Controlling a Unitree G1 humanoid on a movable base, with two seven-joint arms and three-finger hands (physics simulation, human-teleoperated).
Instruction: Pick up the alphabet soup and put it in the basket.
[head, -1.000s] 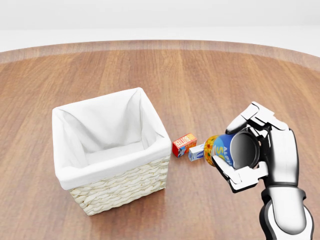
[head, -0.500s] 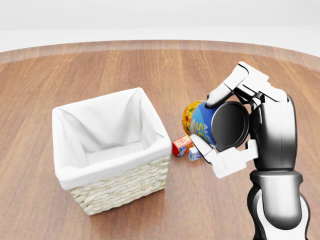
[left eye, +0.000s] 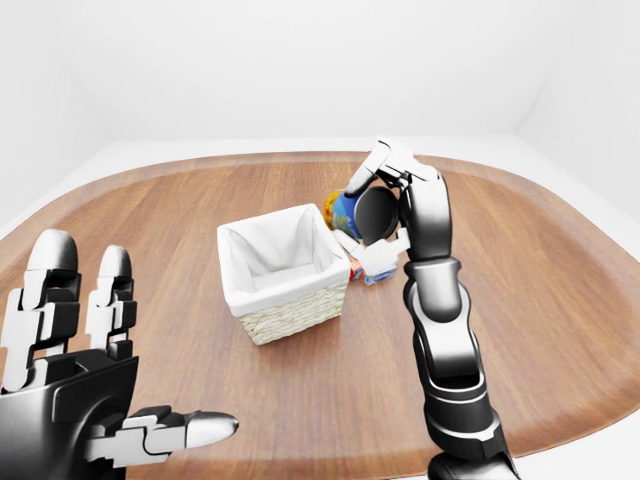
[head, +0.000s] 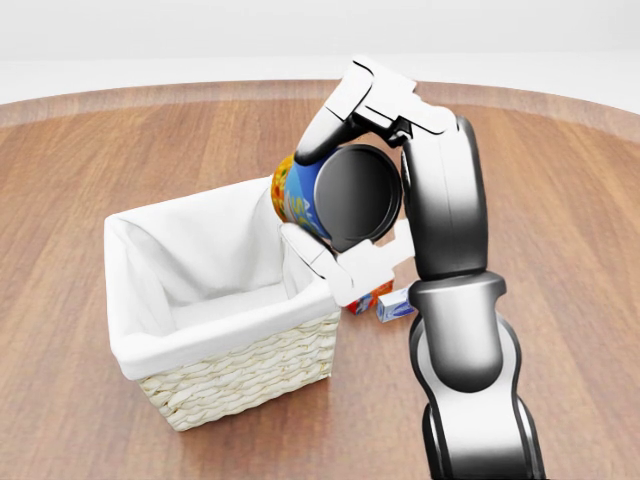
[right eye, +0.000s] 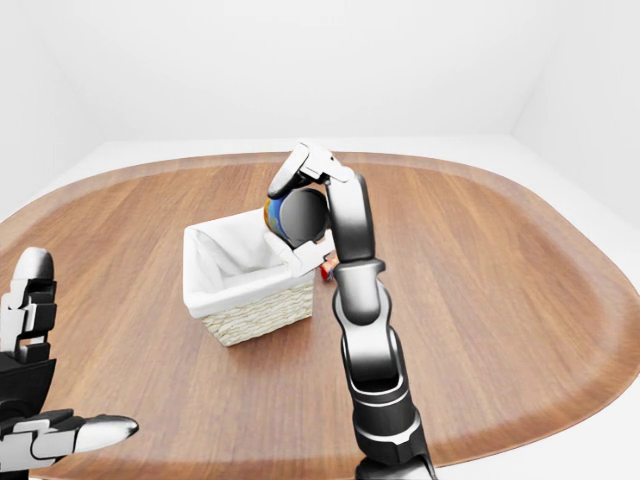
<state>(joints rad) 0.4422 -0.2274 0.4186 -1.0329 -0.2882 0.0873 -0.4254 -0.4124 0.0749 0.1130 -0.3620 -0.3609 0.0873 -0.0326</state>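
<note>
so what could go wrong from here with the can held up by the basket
1. The soup can lies sideways in the right hand, above the right rim of the basket rather than its middle; released now, it might clip the rim and roll onto the table.
2. Lowering could catch the white liner or nudge the basket.
3. Two small boxes sit beside the basket, below the arm.
</note>
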